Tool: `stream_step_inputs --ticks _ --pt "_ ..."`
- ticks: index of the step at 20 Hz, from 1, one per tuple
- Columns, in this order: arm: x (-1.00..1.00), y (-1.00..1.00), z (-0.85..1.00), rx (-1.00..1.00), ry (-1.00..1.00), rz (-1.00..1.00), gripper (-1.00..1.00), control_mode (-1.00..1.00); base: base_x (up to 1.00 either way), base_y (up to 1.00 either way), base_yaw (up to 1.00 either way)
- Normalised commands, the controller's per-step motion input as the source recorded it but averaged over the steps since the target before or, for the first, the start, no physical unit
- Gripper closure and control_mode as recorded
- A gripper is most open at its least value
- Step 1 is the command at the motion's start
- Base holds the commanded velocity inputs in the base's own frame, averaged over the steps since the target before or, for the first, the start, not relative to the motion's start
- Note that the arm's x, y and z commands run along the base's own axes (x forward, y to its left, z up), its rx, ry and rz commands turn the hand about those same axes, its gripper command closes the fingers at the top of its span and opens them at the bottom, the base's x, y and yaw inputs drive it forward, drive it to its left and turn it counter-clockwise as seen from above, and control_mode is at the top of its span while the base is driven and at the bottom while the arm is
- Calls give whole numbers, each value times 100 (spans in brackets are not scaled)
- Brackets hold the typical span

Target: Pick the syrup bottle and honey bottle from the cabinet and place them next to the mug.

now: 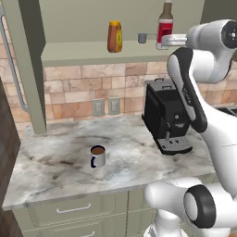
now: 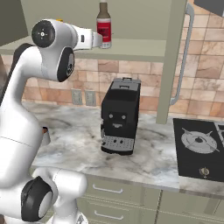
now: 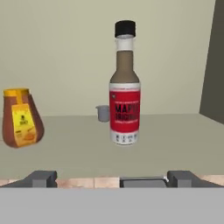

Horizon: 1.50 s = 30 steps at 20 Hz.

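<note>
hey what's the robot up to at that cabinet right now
The white arm is reaching up to the cabinet shelf, its open gripper lined up on the syrup bottle but not yet around it. The honey bottle and a small grey cup also stand on that shelf. The mug waits on the counter below, near the coffee machine.

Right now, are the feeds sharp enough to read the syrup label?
Hand view: syrup bottle centred, evenly lit, no glare, label soft, only big letters readable. Left base view: bottle small, label unreadable, honey bottle slightly blurred. Right base view: label just a red patch.
</note>
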Motion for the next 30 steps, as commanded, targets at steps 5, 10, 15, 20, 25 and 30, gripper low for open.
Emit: stream_step_inputs --ticks 5,10,15,20,25,30 --pt "41 -4 0 0 10 0 -100 -100 0 0 0" --pt "27 0 -1 -1 10 0 -100 -100 0 0 0" --pt "27 0 -6 0 0 0 -100 -100 0 0 0" --pt "67 -1 0 1 1 0 -100 -100 0 0 0" --pt "27 -16 0 5 0 0 -100 -100 0 0 0" --pt "15 -13 0 4 0 0 -100 -100 0 0 0"
